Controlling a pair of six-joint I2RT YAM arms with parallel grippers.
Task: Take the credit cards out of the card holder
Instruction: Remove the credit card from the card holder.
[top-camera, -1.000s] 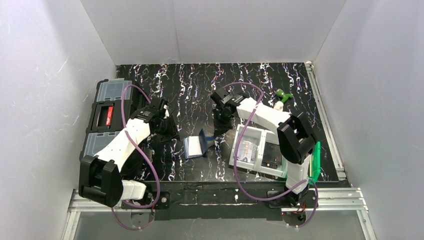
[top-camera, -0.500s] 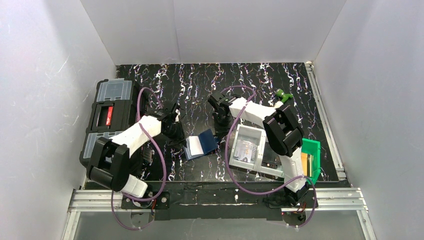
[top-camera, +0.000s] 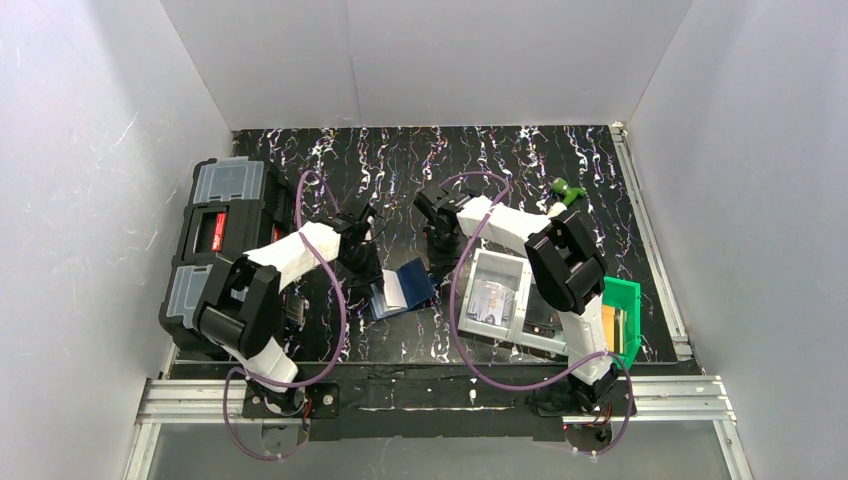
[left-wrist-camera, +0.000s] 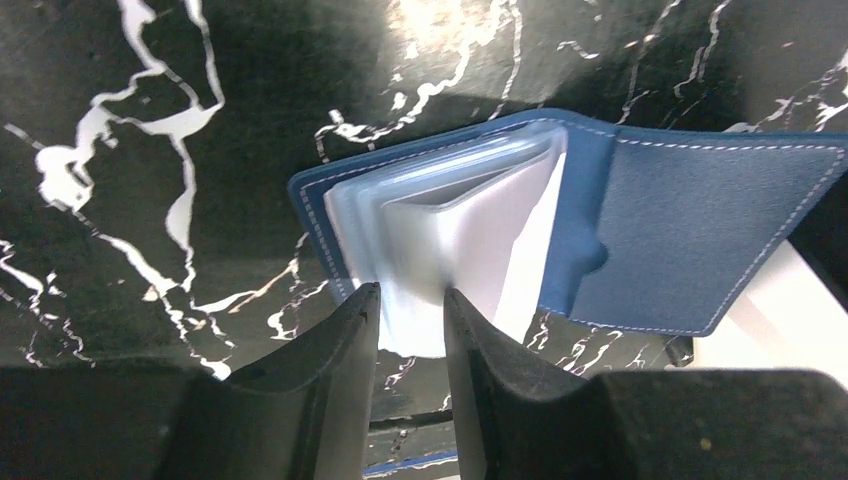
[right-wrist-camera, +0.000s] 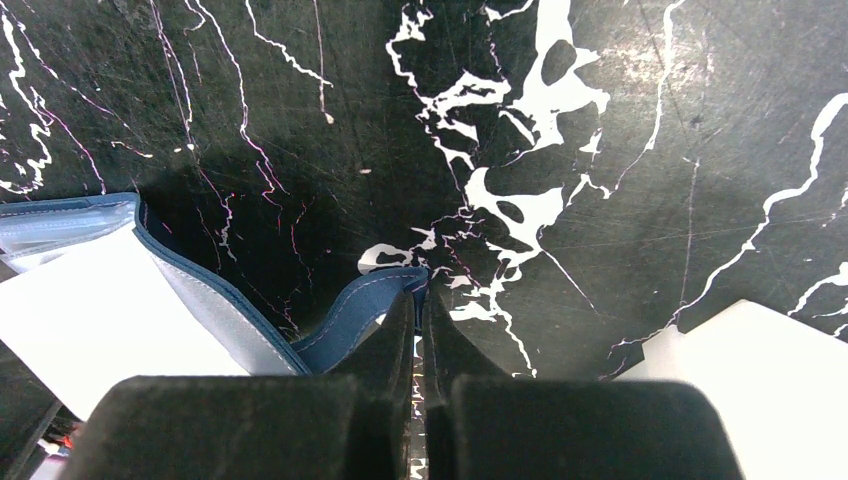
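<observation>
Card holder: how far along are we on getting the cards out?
Done: the card holder lies open on the table, the right fingers shut on its snap tab. In hand: the left fingers straddle the edge of a white card standing out of the sleeves, not closed on it. Left: grip it, pull it free, then check the other sleeves for more.
</observation>
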